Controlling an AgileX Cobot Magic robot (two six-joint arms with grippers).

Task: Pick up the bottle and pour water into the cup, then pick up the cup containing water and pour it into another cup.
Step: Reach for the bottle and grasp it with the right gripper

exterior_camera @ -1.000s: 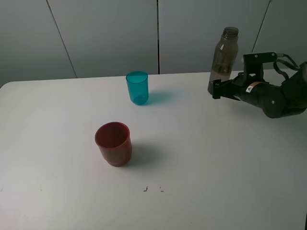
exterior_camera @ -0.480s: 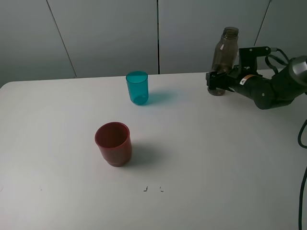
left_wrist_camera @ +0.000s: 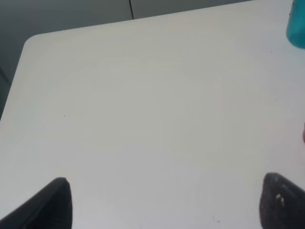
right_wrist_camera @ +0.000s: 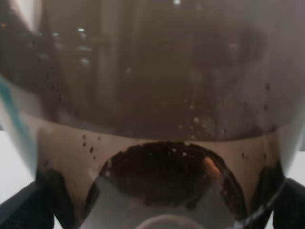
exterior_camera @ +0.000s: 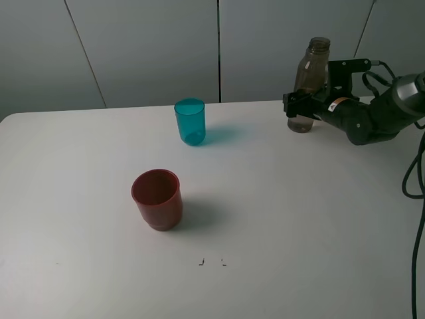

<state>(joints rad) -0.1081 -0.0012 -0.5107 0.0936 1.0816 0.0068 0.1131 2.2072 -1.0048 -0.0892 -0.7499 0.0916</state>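
While the red cup [exterior_camera: 157, 198] stands nearest and the teal cup [exterior_camera: 190, 121] behind it, the bottle [exterior_camera: 312, 70] stands upright far right, the right gripper [exterior_camera: 299, 109] spread wide around its lower body. Smooth thin plastic, probably bottom-heavy: grip low, gently.

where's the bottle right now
In the exterior high view the bottle stands upright at the far right of the table, right of the teal cup, its lower part between the open jaws of the right gripper.
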